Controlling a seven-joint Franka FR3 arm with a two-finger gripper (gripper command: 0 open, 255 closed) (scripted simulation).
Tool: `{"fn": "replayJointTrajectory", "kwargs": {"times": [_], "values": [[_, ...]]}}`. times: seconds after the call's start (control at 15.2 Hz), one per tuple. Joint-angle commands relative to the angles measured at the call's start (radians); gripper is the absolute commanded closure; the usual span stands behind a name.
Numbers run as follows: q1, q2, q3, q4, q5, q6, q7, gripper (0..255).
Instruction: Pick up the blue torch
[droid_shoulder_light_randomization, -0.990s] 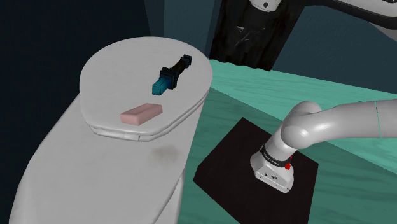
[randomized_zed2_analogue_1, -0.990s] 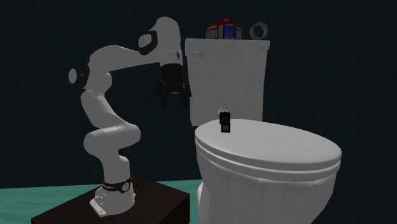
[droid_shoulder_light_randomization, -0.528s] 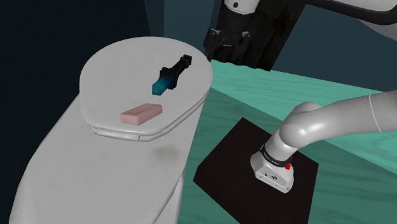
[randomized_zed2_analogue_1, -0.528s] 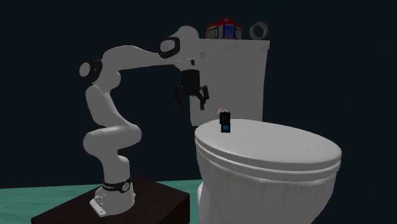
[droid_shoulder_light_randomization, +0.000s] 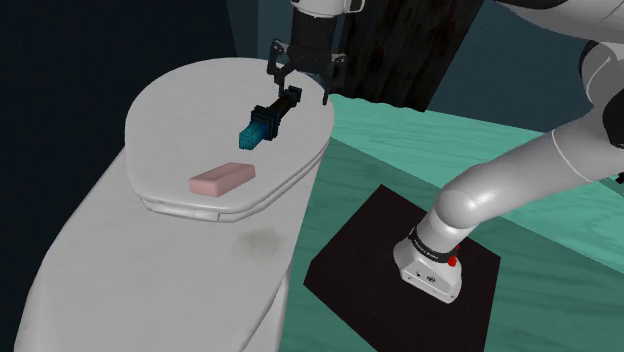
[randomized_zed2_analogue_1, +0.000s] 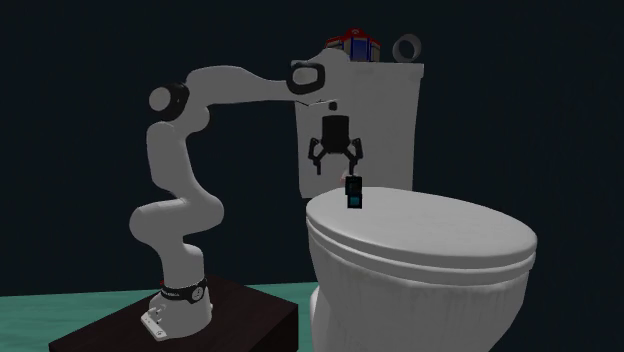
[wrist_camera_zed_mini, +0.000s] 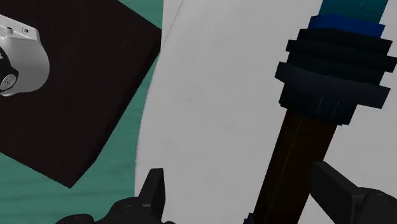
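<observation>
The torch (droid_shoulder_light_randomization: 266, 120) lies on the white toilet lid (droid_shoulder_light_randomization: 175, 105), its teal-blue head toward the pink bar and its black handle toward the lid's far edge. My gripper (droid_shoulder_light_randomization: 299, 88) hangs open just above the handle end. In the second exterior view the gripper (randomized_zed2_analogue_1: 335, 166) hovers over the lid's (randomized_zed2_analogue_1: 440, 228) back edge, right beside the torch (randomized_zed2_analogue_1: 353, 191). In the wrist view the black handle (wrist_camera_zed_mini: 298, 149) runs up between my open gripper (wrist_camera_zed_mini: 245, 191), closer to one finger (wrist_camera_zed_mini: 337, 189) than the other; neither touches it.
A pink soap-like bar (droid_shoulder_light_randomization: 222, 177) lies on the lid nearer the camera than the torch. A red-and-blue box (randomized_zed2_analogue_1: 350, 46) and a grey ring (randomized_zed2_analogue_1: 405, 47) sit on the cistern (randomized_zed2_analogue_1: 375, 115). The arm's dark stand (droid_shoulder_light_randomization: 385, 275) sits on teal floor beside the toilet.
The arm has swung toward the toilet and lowered; the gripper went from beside the cistern to just above the torch's handle. Torch and pink bar have not moved.
</observation>
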Motion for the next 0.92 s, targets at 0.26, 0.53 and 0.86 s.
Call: {"fn": "replayJointTrajectory", "kwargs": {"times": [0.26, 0.53, 0.86], "values": [[-0.056, 0.206, 0.128, 0.16, -0.054, 0.008, 0.311, 0], [-0.053, 0.194, 0.127, 0.096, -0.046, 0.062, 0.305, 0], [-0.051, 0.186, 0.127, 0.054, -0.04, 0.097, 0.302, 255]]}}
